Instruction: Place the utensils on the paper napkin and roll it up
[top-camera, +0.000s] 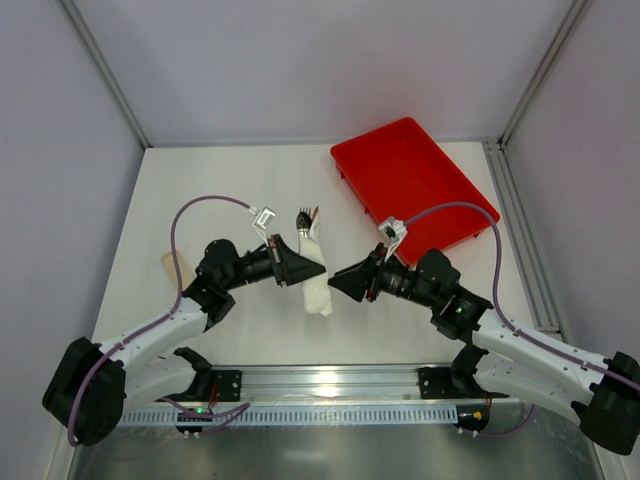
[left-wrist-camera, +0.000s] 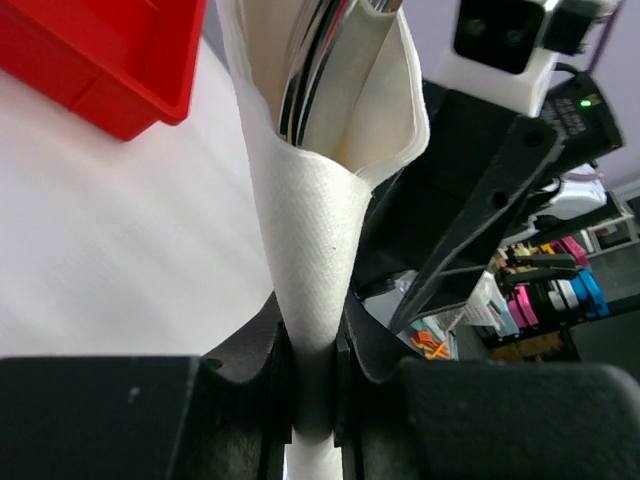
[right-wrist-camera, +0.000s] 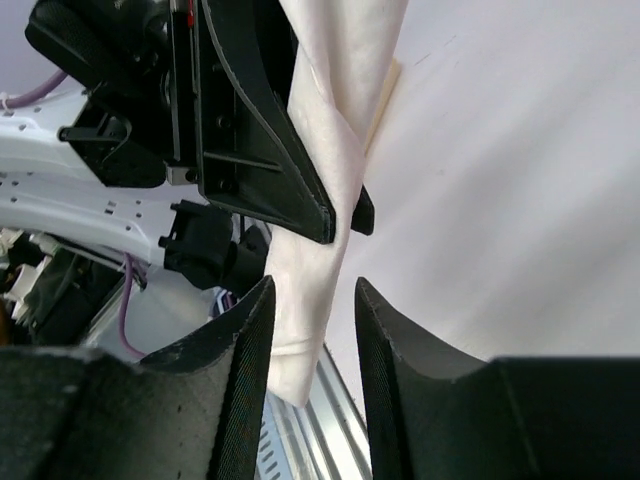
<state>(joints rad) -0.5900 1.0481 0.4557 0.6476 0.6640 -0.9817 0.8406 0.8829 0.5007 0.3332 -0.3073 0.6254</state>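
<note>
While our left gripper (left-wrist-camera: 313, 345) pinches the rolled napkin (left-wrist-camera: 310, 230) around the utensils (left-wrist-camera: 325, 70), we should draw our open, empty right gripper (right-wrist-camera: 313, 290) back from the loose end.

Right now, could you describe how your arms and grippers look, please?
The left arm and right arm are white with black joints. The left gripper and right gripper are black and wedge-shaped. A purple cable loops above each wrist.

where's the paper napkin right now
In the top view the rolled paper napkin is mid-table, clamped in the left gripper, with the open right gripper to its right and the red tray farther back right; utensils poke from its far end.
</note>
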